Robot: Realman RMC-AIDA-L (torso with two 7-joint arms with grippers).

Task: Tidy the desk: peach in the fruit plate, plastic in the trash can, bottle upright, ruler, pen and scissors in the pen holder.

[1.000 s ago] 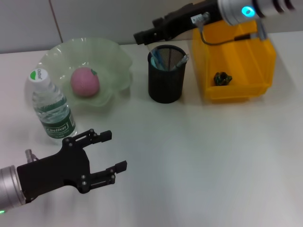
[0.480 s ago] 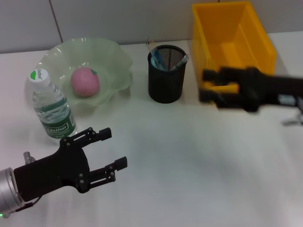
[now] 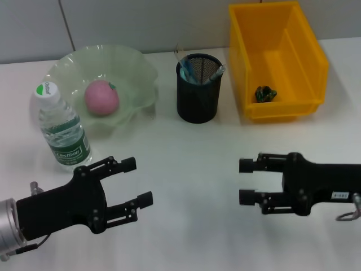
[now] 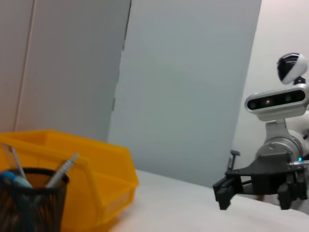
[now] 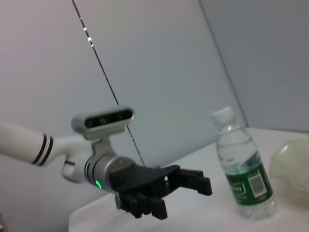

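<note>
I'm seeing both arms hovering low over the near side of the table [image 3: 192, 169], holding nothing. Left pincer [image 3: 135, 180] is sitting with fingers apart, just in front of the upright bottle [image 3: 61, 129]. Right pincer [image 3: 248, 180] is also spread open, pointing toward the left one. Peach [image 3: 101, 97] is lying in the fruit plate [image 3: 138, 73]. Pens are standing in the pen holder [image 3: 197, 96]. Crumpled plastic [image 3: 264, 93] is lying inside the yellow trash can [image 3: 304, 62].
</note>
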